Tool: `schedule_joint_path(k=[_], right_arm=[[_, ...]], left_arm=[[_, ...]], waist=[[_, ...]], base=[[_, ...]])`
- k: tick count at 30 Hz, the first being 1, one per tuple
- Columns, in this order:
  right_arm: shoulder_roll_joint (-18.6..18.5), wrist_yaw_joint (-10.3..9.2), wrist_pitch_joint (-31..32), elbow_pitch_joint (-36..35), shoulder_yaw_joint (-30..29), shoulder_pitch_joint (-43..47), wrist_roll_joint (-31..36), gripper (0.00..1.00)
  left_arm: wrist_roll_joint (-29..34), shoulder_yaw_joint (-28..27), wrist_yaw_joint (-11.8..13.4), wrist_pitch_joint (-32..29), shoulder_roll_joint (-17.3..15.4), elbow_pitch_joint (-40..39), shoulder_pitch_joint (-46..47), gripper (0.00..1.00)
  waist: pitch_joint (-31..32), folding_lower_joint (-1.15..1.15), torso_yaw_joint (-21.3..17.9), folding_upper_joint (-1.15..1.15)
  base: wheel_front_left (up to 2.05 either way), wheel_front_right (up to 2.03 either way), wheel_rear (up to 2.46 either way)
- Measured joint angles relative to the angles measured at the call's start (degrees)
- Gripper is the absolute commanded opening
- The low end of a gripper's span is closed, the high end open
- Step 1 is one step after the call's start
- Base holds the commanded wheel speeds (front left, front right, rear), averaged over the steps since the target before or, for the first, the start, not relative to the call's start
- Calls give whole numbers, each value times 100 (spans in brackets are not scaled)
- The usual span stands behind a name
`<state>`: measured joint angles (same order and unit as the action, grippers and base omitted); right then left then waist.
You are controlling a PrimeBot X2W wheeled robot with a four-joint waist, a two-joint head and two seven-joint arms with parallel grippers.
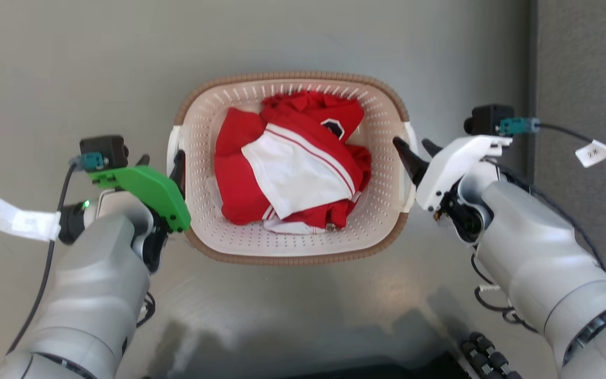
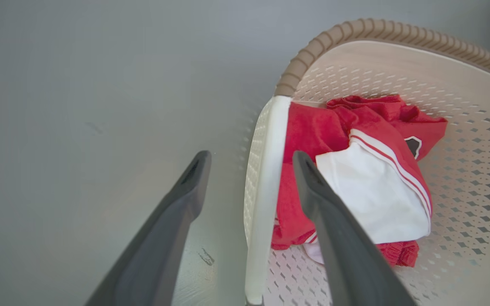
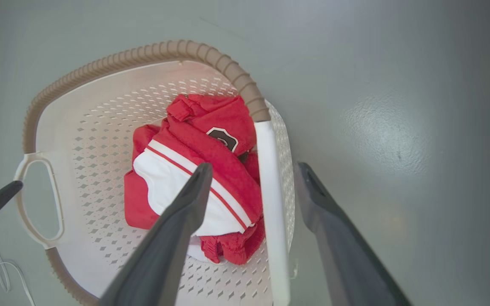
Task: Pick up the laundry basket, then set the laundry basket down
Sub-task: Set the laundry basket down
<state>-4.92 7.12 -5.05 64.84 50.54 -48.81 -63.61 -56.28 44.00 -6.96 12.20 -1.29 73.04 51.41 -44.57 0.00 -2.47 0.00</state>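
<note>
the rounded-rectangular cream plastic laundry basket [image 1: 292,259], with perforated walls and a brown woven-look rim, sits on the smooth grey floor [image 1: 71,63]. nothing suggests it has left the ground, so the pick-up seems not yet done and the set-down lies further off

inside the basket lies a crumpled red and white garment [image 1: 292,168] with a small dark badge. it is piled over the middle of the basket's bottom, with bare perforated plastic around it, and nothing else is seen in there

at the basket's left side the white left handle [image 2: 266,191] runs between the two dark fingers of the left gripper [image 1: 162,157]. one finger is inside the basket's wall and one outside, with a gap on both sides of the bar, so that claw is spread and grasps nothing

at the basket's right side the right gripper [image 1: 411,142] straddles the white right handle [image 3: 270,191] the same way, also released

what seems left: both claws pinch their handles, lift the basket level, then lower it
</note>
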Motion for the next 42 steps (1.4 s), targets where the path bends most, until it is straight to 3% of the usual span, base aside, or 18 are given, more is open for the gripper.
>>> schedule_joint_path(k=[21, 30, 42], right_arm=[[-142, 0, -683, -260, 283, 614, 24, 100], [-268, 0, -859, -371, 323, 923, 93, 100], [-310, 0, -912, -569, 313, 1293, 213, 100]], left_arm=[[35, 34, -11, 205, -8, -243, -612, 100], [164, -263, -15, 205, -356, -915, -840, 100], [624, -649, -16, 205, -553, -1771, -1538, 100]], waist=[[1637, 0, -94, 0], [2378, -1, -123, 0], [3261, -1, -133, 0]], base=[[0, 0, 0], [0, 0, 0], [0, 0, 0]])
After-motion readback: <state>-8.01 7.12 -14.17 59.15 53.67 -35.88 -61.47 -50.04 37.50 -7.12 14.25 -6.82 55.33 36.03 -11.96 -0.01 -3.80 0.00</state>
